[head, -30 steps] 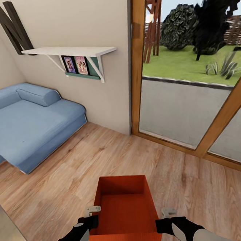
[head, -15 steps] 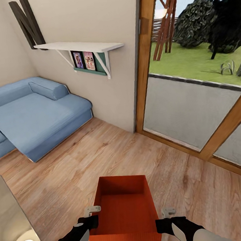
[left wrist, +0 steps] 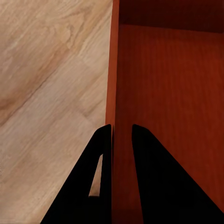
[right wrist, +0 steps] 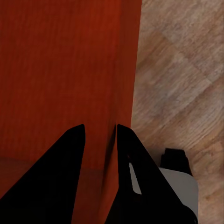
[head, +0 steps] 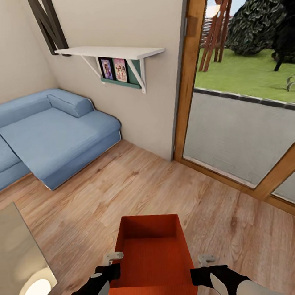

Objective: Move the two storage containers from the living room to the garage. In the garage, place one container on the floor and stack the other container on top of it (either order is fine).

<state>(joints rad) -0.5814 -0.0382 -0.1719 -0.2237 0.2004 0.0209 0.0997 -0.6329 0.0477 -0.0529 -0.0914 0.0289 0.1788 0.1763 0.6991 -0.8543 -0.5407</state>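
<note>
This is a home's living room: a blue sofa [head: 48, 138] stands on a light wood plank floor [head: 137, 188] against beige walls, a white wall shelf [head: 112, 52] carries framed pictures [head: 114, 70], and wood-framed glass doors [head: 247, 112] look out on a green garden lawn [head: 248, 76].

Daylight is even and soft across the head view; the sky is brighter than the lawn [head: 248, 74] beyond the glass door [head: 239, 126]. The wall shelf [head: 112, 52] throws a faint shadow on the beige wall [head: 157, 102] beneath it. A pale round glare spot shines on the glossy surface [head: 19, 266] at the lower left. Straight lines lean outward toward the edges. Textures look slightly soft. In both wrist views the dark fingers [left wrist: 154, 186] [right wrist: 56, 172] are unlit silhouettes, and the storage container [head: 153, 259] glows saturated orange-red, shaded deeper inside.
</note>
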